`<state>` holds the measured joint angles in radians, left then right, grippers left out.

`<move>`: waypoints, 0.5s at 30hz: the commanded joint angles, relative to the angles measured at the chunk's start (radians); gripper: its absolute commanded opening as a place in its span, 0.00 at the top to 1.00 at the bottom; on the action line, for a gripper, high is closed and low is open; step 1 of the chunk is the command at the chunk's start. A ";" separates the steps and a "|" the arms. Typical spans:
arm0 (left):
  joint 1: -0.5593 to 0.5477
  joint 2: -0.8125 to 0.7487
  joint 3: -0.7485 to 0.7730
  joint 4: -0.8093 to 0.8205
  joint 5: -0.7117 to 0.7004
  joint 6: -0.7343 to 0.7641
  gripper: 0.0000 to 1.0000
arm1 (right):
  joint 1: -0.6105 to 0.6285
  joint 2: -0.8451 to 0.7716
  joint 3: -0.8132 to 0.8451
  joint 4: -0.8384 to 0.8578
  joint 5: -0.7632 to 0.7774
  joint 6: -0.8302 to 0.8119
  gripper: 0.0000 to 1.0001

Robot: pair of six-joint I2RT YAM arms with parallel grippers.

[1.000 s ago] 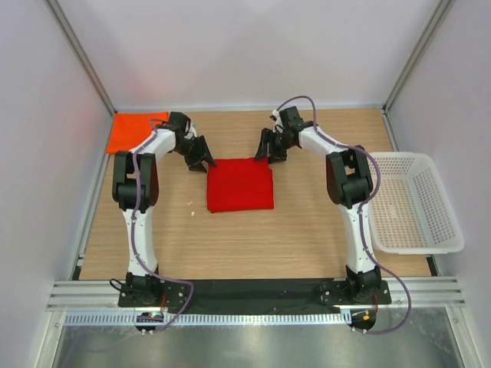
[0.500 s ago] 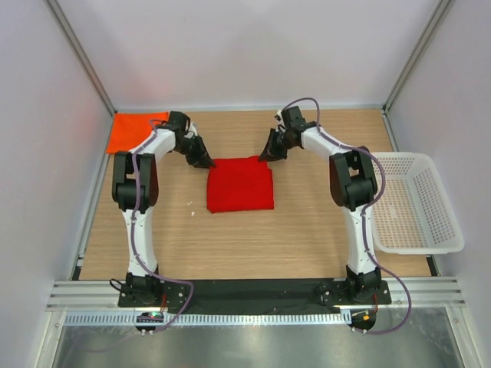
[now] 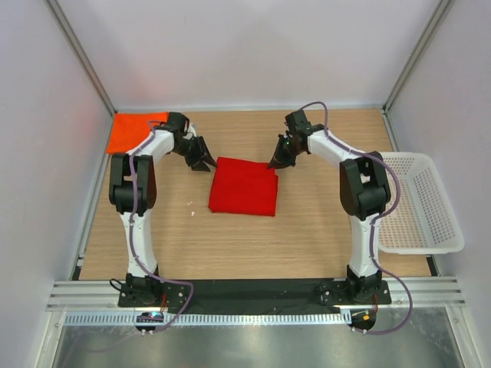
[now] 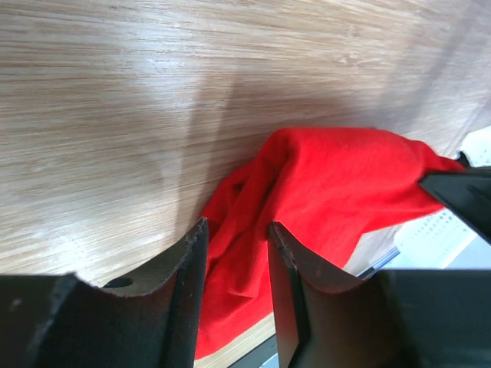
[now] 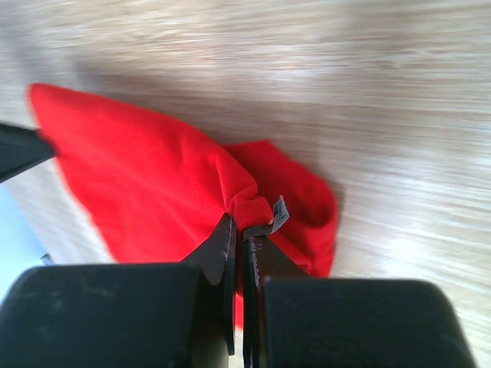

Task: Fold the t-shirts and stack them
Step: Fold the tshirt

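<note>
The red t-shirt (image 3: 244,188) lies folded into a rough square in the middle of the table. My right gripper (image 3: 274,164) is shut on its far right corner, and the right wrist view shows a bunch of red cloth (image 5: 146,184) pinched between the closed fingertips of that gripper (image 5: 245,222). My left gripper (image 3: 205,162) sits at the shirt's far left corner. In the left wrist view this gripper (image 4: 236,226) has its jaws apart, with red cloth (image 4: 337,184) lying loose beyond and beneath them. The orange t-shirt (image 3: 132,130) lies folded in the far left corner.
A white mesh basket (image 3: 418,203) stands at the table's right edge. White walls enclose the far and side edges. A small pale speck (image 3: 192,203) lies on the wood left of the red shirt.
The right gripper closed on the red shirt's far right corner and dragged it right, skewing the shirt. The left gripper narrowed, then widened again at the far left corner.
</note>
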<state>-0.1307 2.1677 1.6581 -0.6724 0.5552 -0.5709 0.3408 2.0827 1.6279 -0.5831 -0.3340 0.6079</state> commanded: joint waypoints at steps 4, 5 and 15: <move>-0.003 -0.088 0.023 -0.061 -0.014 0.019 0.59 | -0.003 0.056 0.035 -0.053 0.133 -0.057 0.98; -0.006 -0.095 0.016 -0.061 -0.011 0.020 0.59 | -0.003 0.048 0.029 -0.054 0.144 -0.063 0.98; -0.089 -0.184 -0.165 -0.052 -0.035 0.066 0.51 | -0.003 0.027 0.010 -0.086 0.219 -0.094 0.98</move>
<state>-0.1928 2.0037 1.5223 -0.7155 0.5327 -0.5419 0.3408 2.1509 1.6272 -0.6289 -0.2028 0.5552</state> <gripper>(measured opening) 0.483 0.050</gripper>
